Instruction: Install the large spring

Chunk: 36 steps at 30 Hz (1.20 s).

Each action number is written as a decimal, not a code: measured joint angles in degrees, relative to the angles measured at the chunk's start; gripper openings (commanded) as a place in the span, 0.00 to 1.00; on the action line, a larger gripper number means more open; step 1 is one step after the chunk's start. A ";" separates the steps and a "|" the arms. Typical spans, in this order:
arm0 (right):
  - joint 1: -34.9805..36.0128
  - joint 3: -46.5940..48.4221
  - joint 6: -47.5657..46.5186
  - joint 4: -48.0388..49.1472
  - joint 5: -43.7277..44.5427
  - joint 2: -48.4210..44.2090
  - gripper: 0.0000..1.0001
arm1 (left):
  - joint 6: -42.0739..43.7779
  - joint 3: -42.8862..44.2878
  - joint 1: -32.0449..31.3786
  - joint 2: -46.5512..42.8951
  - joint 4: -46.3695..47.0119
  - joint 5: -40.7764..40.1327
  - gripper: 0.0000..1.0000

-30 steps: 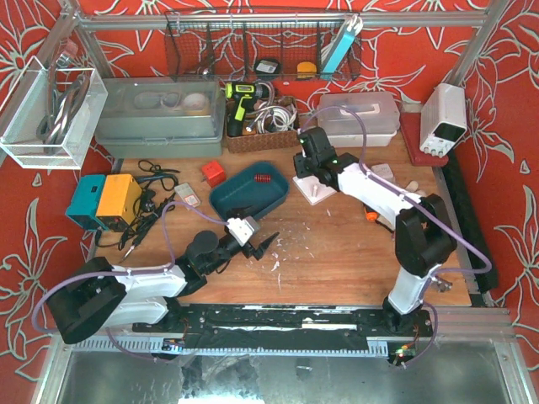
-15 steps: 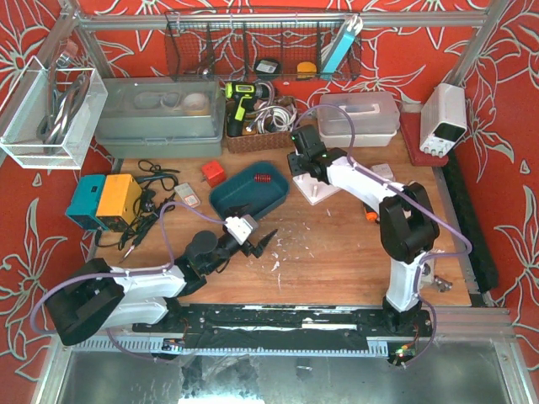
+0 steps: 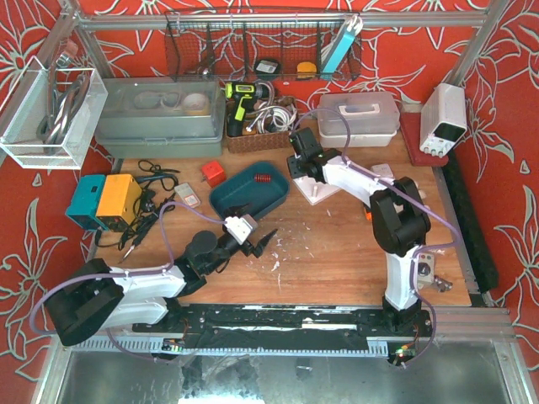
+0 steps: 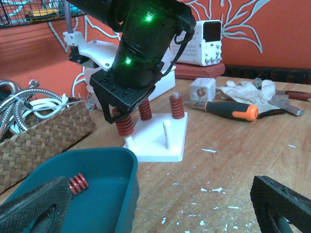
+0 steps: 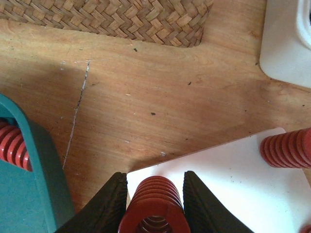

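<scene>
Standing upright, the large spring [image 5: 154, 206] is gripped by the right tool [image 5: 155, 183], whose fingers [image 5: 104, 206] are pressed against its sides. It is seen as a red coil of thick, close turns, held over a corner of the white base [image 4: 160, 143], with a peg [image 4: 129, 141] showing just below its lower end. Two like springs [image 4: 177, 106] are seated on the base. The left tool [image 3: 263, 240] is spread wide and grips nothing. Writing on the power supply [image 4: 204, 41] is too small to be read.

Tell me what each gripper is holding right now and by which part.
The right gripper holds a large red spring, its fingers pinching the coil's opposite sides at the upper end. The left gripper is open, holding nothing.
</scene>
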 measured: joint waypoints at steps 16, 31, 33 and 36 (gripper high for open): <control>-0.98 2.67 0.44 -1.62 -1.07 2.40 0.60 | 0.00 0.00 0.00 0.02 -0.28 -0.15 1.00; -0.92 -10.97 4.46 -6.78 -8.98 -23.02 0.92 | -4.90 7.28 0.00 -0.76 -9.84 -4.20 1.00; -0.74 -15.06 5.11 -6.62 -10.38 -27.91 0.95 | -6.29 8.02 0.00 -0.52 -11.06 -5.90 1.00; -0.22 -21.55 5.66 -6.51 -11.50 -34.62 0.97 | -9.92 10.40 0.50 0.48 -15.93 -9.05 1.00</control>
